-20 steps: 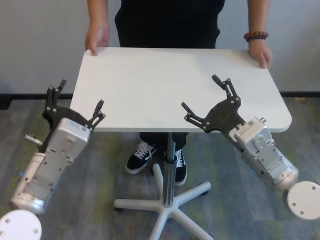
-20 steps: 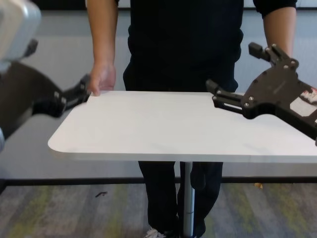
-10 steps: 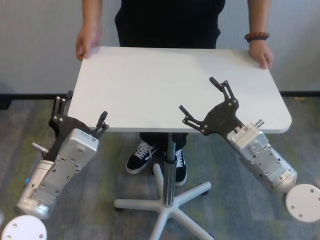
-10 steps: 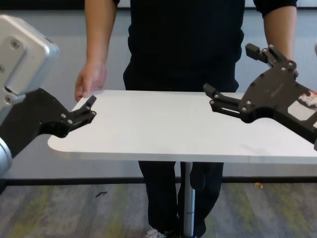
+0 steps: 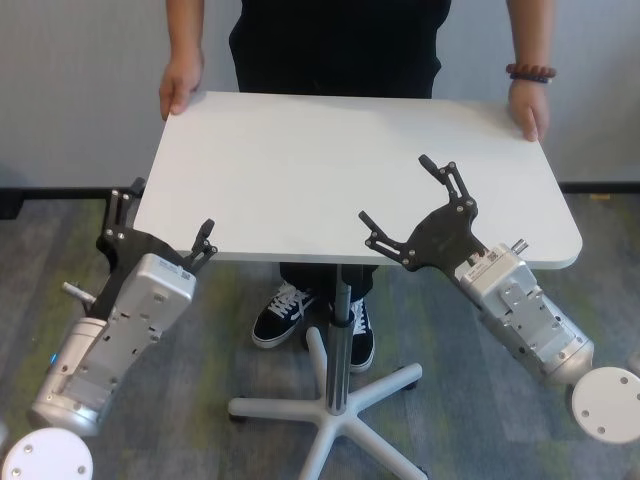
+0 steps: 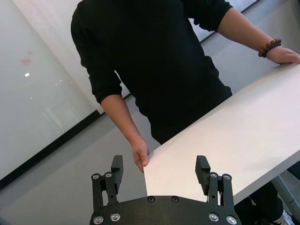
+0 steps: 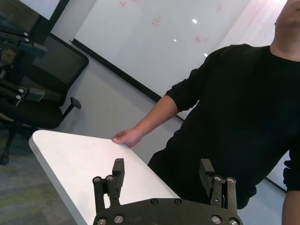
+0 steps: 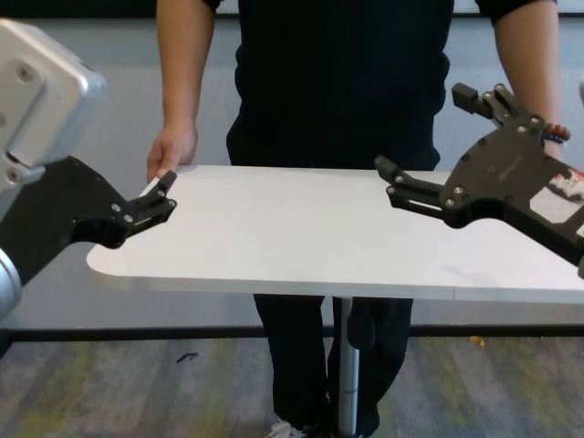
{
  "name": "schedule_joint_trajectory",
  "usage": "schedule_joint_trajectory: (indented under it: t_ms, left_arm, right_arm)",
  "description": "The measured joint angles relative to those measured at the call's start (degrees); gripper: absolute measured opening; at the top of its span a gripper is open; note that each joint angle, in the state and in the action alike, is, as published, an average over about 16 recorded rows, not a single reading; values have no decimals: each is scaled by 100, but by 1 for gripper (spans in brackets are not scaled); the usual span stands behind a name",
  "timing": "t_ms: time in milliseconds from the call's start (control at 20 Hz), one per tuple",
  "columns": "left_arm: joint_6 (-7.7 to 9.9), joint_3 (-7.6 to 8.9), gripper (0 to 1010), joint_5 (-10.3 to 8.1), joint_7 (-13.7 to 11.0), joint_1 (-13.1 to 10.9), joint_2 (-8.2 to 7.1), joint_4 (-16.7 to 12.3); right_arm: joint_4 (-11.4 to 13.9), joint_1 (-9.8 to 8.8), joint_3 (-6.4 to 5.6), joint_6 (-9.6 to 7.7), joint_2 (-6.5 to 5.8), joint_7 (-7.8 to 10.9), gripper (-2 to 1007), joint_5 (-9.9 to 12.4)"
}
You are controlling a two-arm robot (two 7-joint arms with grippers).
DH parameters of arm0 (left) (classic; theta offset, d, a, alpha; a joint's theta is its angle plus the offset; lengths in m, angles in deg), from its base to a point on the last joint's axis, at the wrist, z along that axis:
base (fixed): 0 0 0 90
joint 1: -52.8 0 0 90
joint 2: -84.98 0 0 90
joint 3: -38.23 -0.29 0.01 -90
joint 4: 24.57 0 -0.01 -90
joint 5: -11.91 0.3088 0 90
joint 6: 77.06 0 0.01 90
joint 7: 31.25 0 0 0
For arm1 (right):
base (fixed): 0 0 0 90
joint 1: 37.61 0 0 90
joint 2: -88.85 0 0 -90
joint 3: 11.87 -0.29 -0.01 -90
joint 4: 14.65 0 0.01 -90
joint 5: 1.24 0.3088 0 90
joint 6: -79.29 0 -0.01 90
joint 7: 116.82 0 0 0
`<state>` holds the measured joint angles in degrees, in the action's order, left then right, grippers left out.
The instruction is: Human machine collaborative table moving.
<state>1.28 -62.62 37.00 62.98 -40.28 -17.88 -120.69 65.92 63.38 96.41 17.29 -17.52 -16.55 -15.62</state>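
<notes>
The table (image 5: pixel 340 170) has a white top on a silver pedestal leg (image 5: pixel 341 320). The human (image 5: pixel 335 40), in a black shirt, stands at its far side with one hand on each far corner (image 5: pixel 180 88) and a beaded bracelet (image 5: pixel 530 72). My left gripper (image 5: pixel 163 222) is open and straddles the near left corner; in the left wrist view (image 6: pixel 160 165) the corner lies between its fingers. My right gripper (image 5: pixel 400 192) is open and hovers above the near right part of the top; it also shows in the chest view (image 8: pixel 423 129) and the right wrist view (image 7: pixel 162 165).
The table's five-star wheeled base (image 5: pixel 330 410) stands on grey carpet, with the human's shoes (image 5: pixel 280 312) just behind the leg. A black office chair (image 7: pixel 28 93) stands off to one side. A grey wall with a dark baseboard is behind the human.
My left arm has moved only slightly at the table's near left corner. The human's hand has shifted along the far left corner, and the top has turned slightly. My right gripper has hardly moved.
</notes>
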Motion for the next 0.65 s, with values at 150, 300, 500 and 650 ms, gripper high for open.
schedule_joint_trajectory:
  t_ms: [150, 300, 500, 650]
  left_arm:
    - [2, 1, 1000, -6, 0, 3, -1, -4]
    - [3, 2, 1000, -10, 0, 4, -2, -7]
    - [4, 3, 1000, -13, 0, 5, -3, -9]
    - [5, 3, 1000, -15, 0, 6, -3, -10]
  right_arm:
    - [-6, 3, 1, -4, -1, 5, 1005, 9]
    - [-11, 6, 2, -7, -2, 9, 1005, 15]
    - [-14, 8, 3, -10, -2, 12, 1005, 20]
    - [-16, 8, 3, -11, -3, 13, 1005, 22]
